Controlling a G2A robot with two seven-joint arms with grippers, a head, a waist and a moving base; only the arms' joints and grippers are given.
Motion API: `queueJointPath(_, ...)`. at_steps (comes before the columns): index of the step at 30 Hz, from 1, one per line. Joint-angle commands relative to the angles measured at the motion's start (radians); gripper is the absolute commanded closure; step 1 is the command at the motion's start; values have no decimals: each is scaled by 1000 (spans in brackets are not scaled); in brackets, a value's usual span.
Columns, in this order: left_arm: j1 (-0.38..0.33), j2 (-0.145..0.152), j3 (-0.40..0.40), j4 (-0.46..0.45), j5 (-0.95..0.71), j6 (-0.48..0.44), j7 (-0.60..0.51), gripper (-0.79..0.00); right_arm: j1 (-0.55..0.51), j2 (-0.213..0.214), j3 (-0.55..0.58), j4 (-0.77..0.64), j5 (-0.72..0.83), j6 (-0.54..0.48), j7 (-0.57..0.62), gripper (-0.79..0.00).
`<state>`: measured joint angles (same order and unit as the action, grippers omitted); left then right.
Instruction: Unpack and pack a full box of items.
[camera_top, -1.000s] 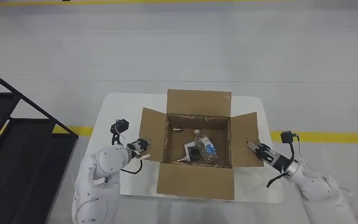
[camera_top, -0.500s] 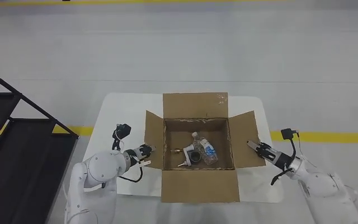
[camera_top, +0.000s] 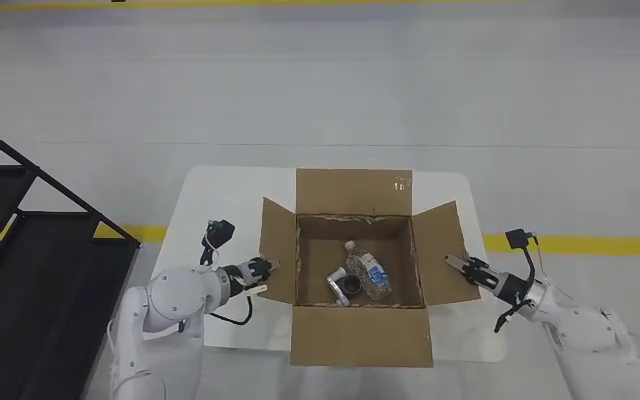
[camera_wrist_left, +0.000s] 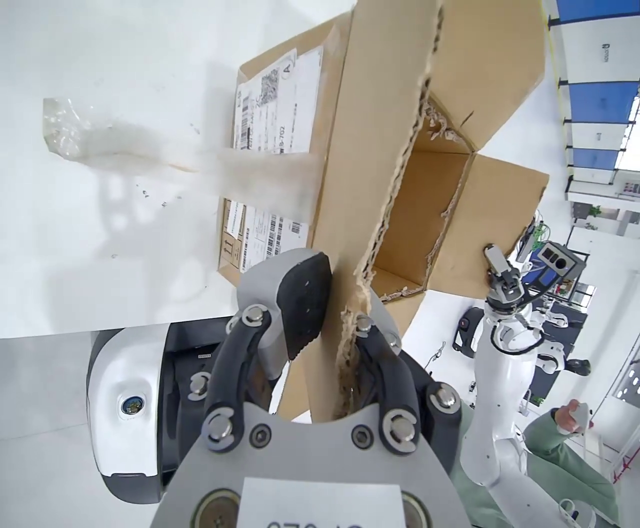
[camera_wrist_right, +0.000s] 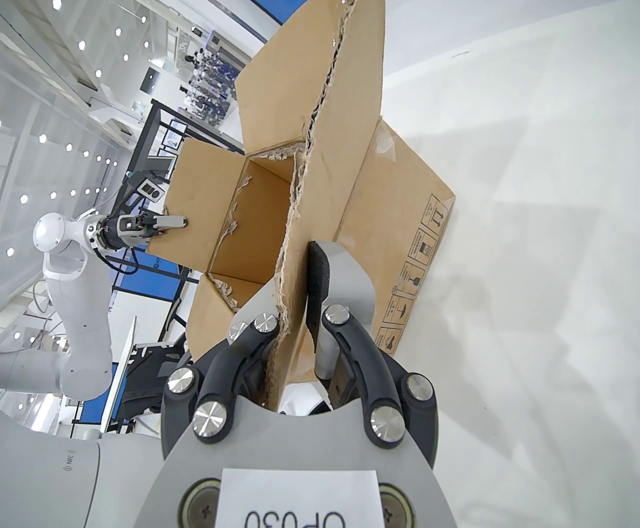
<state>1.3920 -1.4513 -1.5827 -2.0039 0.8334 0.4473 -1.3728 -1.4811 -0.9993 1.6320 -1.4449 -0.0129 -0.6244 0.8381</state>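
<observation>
An open cardboard box (camera_top: 360, 338) stands mid-table with all its flaps spread. Inside lie a clear water bottle (camera_top: 370, 273) and a small black and white item (camera_top: 340, 286). My left gripper (camera_top: 264, 270) is shut on the edge of the left side flap (camera_top: 277, 250); in the left wrist view the gripper (camera_wrist_left: 340, 295) straddles that torn flap edge (camera_wrist_left: 395, 125). My right gripper (camera_top: 456, 264) is shut on the right side flap (camera_top: 442, 250), whose edge (camera_wrist_right: 325, 125) runs between its fingers (camera_wrist_right: 317, 285).
The white table (camera_top: 215, 200) has bare room on both sides of the box. A scrap of clear plastic (camera_wrist_left: 65, 135) lies on the table beyond the box's labelled side. A black rack (camera_top: 50, 270) stands off the table's left edge.
The box has slid a little toward the table's near edge with both grippers on its side flaps. The bottle and the small item inside have shifted.
</observation>
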Motion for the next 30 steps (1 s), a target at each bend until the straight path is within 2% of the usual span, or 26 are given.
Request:
queueJointPath(1, 2, 4, -3, 7, -3, 2, 2, -296, -1, 2, 2, 2, -9, 6, -6, 0)
queueJointPath(2, 1, 6, -2, 11, 5, 1, 1, -785, 1, 2, 1, 4, -12, 9, -11, -37)
queueJointPath(3, -3, 9, 0, 14, 16, 0, 0, -785, 3, 2, -1, 6, -15, 11, -18, -305)
queueJointPath(4, -8, 11, 3, 15, 27, 1, 1, -785, 5, 2, -2, 7, -23, 12, -23, -385)
queueJointPath(7, -24, 20, 25, 10, 109, -9, -6, -785, 7, 3, -6, 1, -56, 15, -48, -785)
queueJointPath(13, -46, 32, 81, -7, 286, -15, 13, -785, -13, 4, 7, -43, -176, 50, -163, -785)
queueJointPath(16, -51, 36, 98, -18, 366, -10, 50, -785, -46, 3, 40, -91, -272, 80, -282, -785)
queueJointPath(20, -54, 37, 100, -34, 418, 32, 96, -785, -124, 0, 81, -215, -448, 129, -464, -785)
queueJointPath(23, -50, 38, 83, -36, 436, 55, 129, -785, -189, -2, 93, -335, -602, 164, -549, -785)
queueJointPath(24, -47, 38, 73, -38, 443, 68, 142, -785, -208, -3, 89, -377, -648, 175, -563, -354)
queueJointPath(25, -44, 39, 68, -41, 442, 73, 151, -785, -224, -4, 83, -411, -689, 190, -568, -120)
queueJointPath(26, -40, 39, 57, -42, 444, 77, 158, -785, -237, -5, 71, -448, -738, 205, -565, 0)
queueJointPath(30, -29, 40, 30, -53, 436, 94, 190, -785, -255, -10, -10, -557, -931, 297, -543, 0)
